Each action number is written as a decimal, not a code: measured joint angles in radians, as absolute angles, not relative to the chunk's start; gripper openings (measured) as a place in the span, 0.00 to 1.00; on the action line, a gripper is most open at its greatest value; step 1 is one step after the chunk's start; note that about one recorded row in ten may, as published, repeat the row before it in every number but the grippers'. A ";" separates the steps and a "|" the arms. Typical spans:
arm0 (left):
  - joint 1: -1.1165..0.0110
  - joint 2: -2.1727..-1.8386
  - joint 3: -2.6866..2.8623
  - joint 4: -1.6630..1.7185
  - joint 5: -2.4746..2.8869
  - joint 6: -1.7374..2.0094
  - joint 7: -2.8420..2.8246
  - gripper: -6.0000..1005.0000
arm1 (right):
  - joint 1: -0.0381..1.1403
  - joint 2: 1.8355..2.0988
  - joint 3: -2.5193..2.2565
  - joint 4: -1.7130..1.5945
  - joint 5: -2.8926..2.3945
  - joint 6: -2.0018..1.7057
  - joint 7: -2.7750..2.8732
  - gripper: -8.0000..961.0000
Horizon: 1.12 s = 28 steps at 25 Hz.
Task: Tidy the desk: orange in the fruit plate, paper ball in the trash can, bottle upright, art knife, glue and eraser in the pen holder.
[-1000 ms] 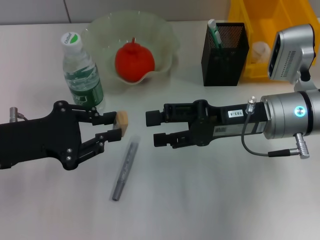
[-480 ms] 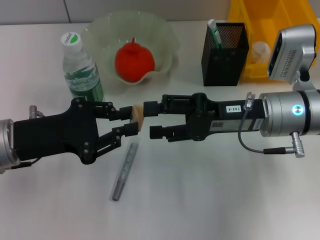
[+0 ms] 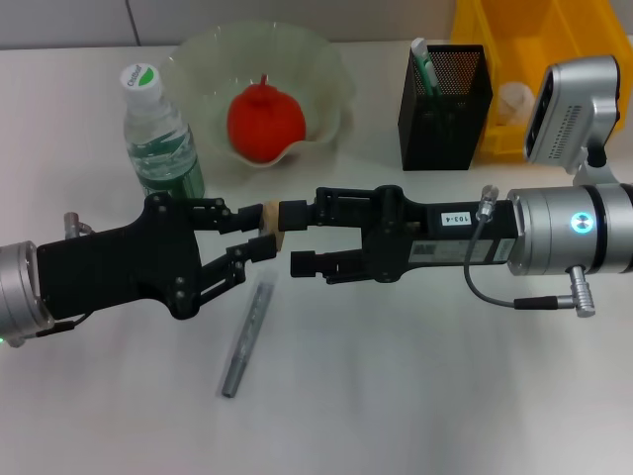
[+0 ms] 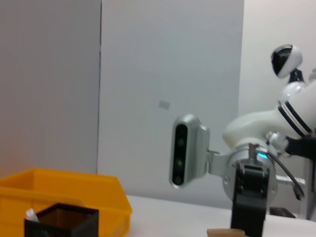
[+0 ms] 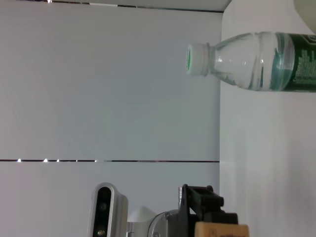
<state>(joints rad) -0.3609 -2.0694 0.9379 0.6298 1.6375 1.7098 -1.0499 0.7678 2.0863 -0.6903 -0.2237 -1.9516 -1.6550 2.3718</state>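
Centre of the head frame: our left gripper point(image 3: 259, 231) is clenched on the eraser point(image 3: 269, 219), held above the desk point(image 3: 415, 396). Our right gripper point(image 3: 300, 238) meets it tip to tip, fingers parted just short of the eraser, not visibly clamped. Orange point(image 3: 265, 121) sits in fruit plate point(image 3: 331, 74), upper centre; bottle point(image 3: 161, 139) upright, upper left; pen holder point(image 3: 445, 94) upper right.

Desk items mid-tidy, eraser held above the desk point(image 3: 445, 396)

The tan eraser point(image 3: 269, 224) sits centre, lifted; red-orange orange point(image 3: 265, 122) lies in the far pale-green fruit plate point(image 3: 326, 59); bottle point(image 3: 160, 139) stands upright far left; black mesh pen holder point(image 3: 445, 99) stands left of the yellow trash can point(image 3: 504, 40), which holds the paper ball point(image 3: 515, 102).
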 joint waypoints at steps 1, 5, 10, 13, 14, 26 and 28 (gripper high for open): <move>-0.361 -2.069 0.938 0.614 1.621 1.708 -1.034 0.27 | 0.768 2.086 -0.690 -0.224 -1.952 -1.655 2.372 0.83; -0.361 -2.069 0.939 0.592 1.610 1.698 -1.022 0.27 | 0.766 2.086 -0.685 -0.218 -1.951 -1.653 2.370 0.82; -0.355 -2.070 0.946 0.585 1.609 1.692 -1.012 0.27 | 0.764 2.086 -0.683 -0.218 -1.951 -1.661 2.361 0.81; -0.353 -2.071 0.947 0.582 1.609 1.691 -1.011 0.27 | 0.764 2.086 -0.681 -0.218 -1.950 -1.664 2.360 0.80; -0.352 -2.072 0.948 0.580 1.609 1.691 -1.010 0.27 | 0.763 2.086 -0.681 -0.218 -1.950 -1.664 2.359 0.79; -0.356 -2.072 0.964 0.550 1.598 1.707 -0.997 0.27 | 0.757 2.086 -0.679 -0.217 -1.948 -1.658 2.345 0.75; -0.359 -2.072 0.964 0.548 1.596 1.710 -0.998 0.27 | 0.756 2.086 -0.679 -0.216 -1.948 -1.658 2.345 0.75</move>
<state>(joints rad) -0.3588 -2.0724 0.9637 0.5480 1.5956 1.7098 -0.9975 0.7565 2.0861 -0.6793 -0.2165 -1.9479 -1.6582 2.3451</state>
